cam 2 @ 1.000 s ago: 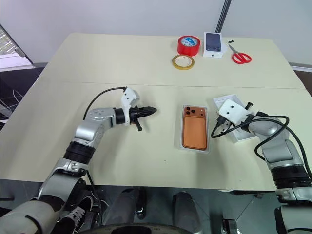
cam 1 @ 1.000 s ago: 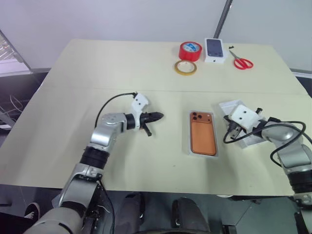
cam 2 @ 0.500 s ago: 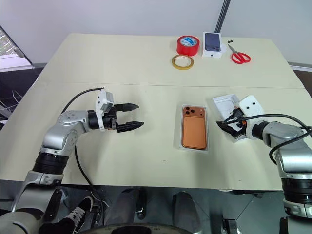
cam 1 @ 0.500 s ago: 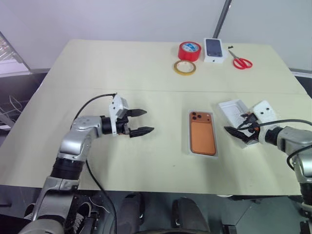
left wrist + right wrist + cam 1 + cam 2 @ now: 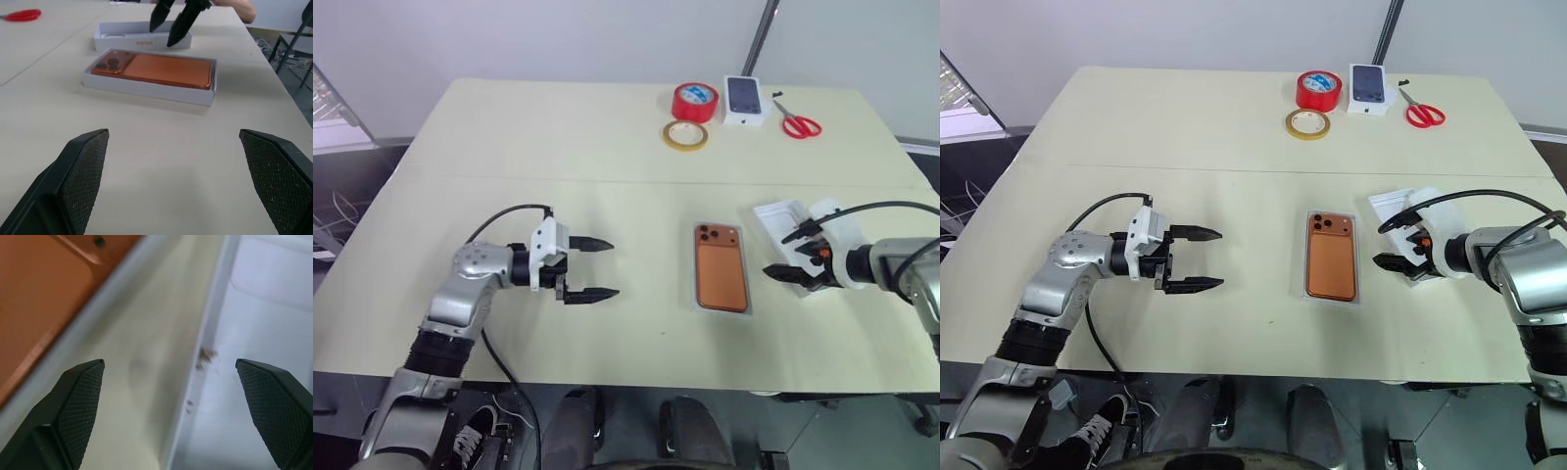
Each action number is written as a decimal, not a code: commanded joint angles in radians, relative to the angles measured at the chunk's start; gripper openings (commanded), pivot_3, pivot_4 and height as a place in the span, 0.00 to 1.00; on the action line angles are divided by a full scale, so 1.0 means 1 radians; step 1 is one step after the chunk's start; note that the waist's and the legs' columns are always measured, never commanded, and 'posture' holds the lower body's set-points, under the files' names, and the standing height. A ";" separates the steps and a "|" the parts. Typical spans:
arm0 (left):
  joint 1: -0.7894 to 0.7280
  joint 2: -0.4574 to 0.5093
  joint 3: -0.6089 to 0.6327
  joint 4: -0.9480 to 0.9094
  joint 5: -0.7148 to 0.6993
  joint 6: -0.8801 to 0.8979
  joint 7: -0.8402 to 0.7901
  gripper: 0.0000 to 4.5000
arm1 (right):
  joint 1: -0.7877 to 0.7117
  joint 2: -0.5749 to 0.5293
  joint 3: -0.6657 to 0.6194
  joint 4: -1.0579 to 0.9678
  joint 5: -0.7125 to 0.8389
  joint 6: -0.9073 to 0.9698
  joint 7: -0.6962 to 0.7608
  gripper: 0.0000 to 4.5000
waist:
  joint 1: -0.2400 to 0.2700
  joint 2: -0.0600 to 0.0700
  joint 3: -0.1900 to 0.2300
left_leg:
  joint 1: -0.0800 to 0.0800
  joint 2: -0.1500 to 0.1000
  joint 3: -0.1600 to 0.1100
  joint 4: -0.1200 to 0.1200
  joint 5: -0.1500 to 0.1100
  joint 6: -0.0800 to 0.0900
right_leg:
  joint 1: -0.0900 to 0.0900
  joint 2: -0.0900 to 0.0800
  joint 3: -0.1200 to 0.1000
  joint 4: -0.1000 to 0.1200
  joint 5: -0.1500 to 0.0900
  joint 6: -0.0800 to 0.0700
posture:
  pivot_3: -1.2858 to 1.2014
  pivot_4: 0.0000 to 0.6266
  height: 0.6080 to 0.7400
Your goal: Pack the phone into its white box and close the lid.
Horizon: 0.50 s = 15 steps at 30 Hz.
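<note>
The orange phone (image 5: 721,266) lies back up inside the shallow white box (image 5: 694,294) at the table's middle right. Its dark lenses point to the far side. The white lid (image 5: 780,216) rests on the table just right of the box, hollow side up. My right gripper (image 5: 790,260) hovers open over the lid's near left corner and points down. Its wrist view has the lid's wall (image 5: 215,308) and the box rim (image 5: 98,313) between the spread fingers. My left gripper (image 5: 594,267) is open well to the left of the box, aimed at the phone (image 5: 161,71), and holds nothing.
At the table's far side sit a red tape roll (image 5: 695,101), a yellow tape ring (image 5: 686,135), a small white box with a phone picture (image 5: 745,100) and red scissors (image 5: 800,124). Bare tabletop lies between my left gripper and the box.
Both grippers have gone from shut to open. My left arm has drawn back to the left, away from the phone. My right gripper has rolled and tipped upward beside the lid.
</note>
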 commanded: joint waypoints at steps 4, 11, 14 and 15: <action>0.039 -0.001 0.007 -0.062 -0.010 -0.027 0.020 0.99 | -0.095 -0.023 0.055 0.062 -0.006 0.015 0.022 1.00 | -0.005 0.000 0.000 | -0.001 0.000 0.000 0.000 0.000 0.000 | -0.002 0.000 0.000 0.001 0.000 0.000 | 0.52 0.24 0.91; 0.056 -0.017 -0.004 -0.092 -0.002 -0.022 0.063 1.00 | -0.140 -0.012 0.112 0.126 -0.022 -0.006 0.034 0.70 | 0.001 0.000 0.000 | -0.001 0.000 0.001 0.000 0.000 0.000 | -0.002 0.000 0.001 0.001 0.000 0.000 | 0.52 0.24 0.91; 0.061 -0.025 0.001 -0.104 -0.018 0.017 0.089 1.00 | -0.134 -0.011 0.132 0.144 -0.042 -0.029 0.026 0.36 | 0.001 0.000 0.000 | -0.001 0.000 0.001 0.000 0.000 0.000 | -0.002 0.000 0.001 0.001 0.000 0.000 | 0.52 0.24 0.91; 0.057 -0.031 0.008 -0.099 -0.033 0.052 0.109 1.00 | -0.127 -0.007 0.135 0.151 -0.050 -0.043 0.021 0.22 | 0.001 0.000 0.000 | -0.001 0.000 0.001 0.000 0.000 0.000 | -0.002 0.000 0.001 0.001 0.000 0.000 | 0.52 0.24 0.91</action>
